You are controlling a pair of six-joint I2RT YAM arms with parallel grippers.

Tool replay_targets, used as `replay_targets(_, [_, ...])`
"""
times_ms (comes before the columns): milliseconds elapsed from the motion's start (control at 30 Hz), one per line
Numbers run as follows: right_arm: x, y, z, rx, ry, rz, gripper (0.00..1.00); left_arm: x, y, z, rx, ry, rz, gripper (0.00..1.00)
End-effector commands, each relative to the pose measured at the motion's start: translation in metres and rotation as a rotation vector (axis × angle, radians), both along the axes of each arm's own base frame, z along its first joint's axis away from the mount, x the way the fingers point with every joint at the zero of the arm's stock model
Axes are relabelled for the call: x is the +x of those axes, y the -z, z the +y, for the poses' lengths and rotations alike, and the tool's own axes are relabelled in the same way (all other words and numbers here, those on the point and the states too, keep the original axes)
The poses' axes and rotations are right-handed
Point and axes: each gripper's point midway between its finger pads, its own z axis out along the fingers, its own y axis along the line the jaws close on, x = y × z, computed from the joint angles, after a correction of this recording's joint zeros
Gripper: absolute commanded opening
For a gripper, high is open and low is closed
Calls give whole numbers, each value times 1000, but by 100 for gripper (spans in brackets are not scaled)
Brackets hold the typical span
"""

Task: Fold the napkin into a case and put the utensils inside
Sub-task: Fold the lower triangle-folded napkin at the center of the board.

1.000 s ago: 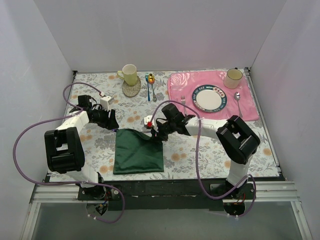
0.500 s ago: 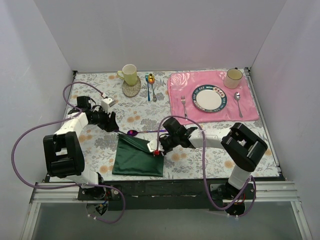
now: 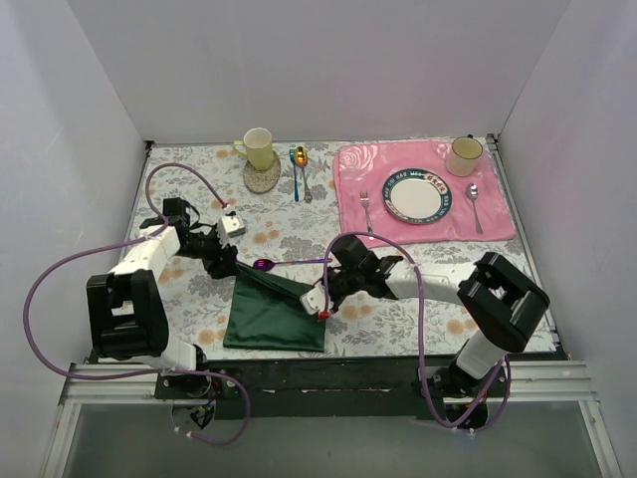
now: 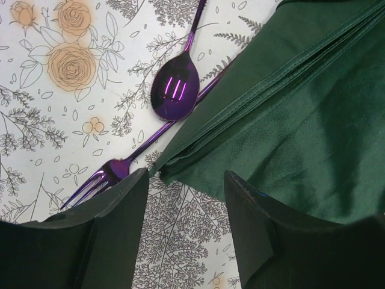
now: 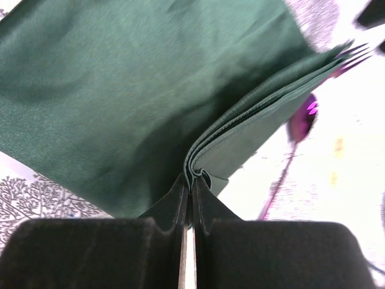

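The dark green napkin (image 3: 274, 317) lies folded in several layers on the flowered cloth in front of both arms. My right gripper (image 3: 321, 296) is shut on its folded edge (image 5: 198, 162) at the right side. The napkin's far edge slants from there to its far-left corner. The purple spoon (image 3: 265, 265) and purple fork (image 4: 108, 174) lie side by side just beyond that slanted edge, and the fork's handle runs under the cloth. My left gripper (image 3: 227, 267) is open above the napkin's far-left corner (image 4: 165, 171), with nothing between its fingers.
A yellow cup (image 3: 258, 147) on a coaster and blue and gold spoons (image 3: 298, 169) stand at the back. The pink placemat (image 3: 498, 214) at the back right carries a plate (image 3: 416, 195), a cup (image 3: 464, 154), a silver fork (image 3: 365, 209) and a silver spoon (image 3: 474, 202).
My right gripper has dragged the napkin's far right corner towards the front, uncovering the purple spoon. My left gripper has moved right and down to the napkin's far-left corner.
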Motion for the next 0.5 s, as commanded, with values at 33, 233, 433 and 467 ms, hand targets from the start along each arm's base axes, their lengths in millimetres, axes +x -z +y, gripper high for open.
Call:
replay_targets(33, [-9,-15,2,46,-80,-53,1,-6,-5,-7,29,99,-65,49])
replay_targets(233, [-20,4,-7,4,-124,-59,1,-9,-8,-17,32,138,-71,40])
replay_targets(433, [-23,21,-14,-33,-159,-89,1,-15,-10,-28,52,200,-80,35])
replay_targets(467, [-23,21,-13,-34,-159,-91,1,-17,-8,-31,57,213,-74,35])
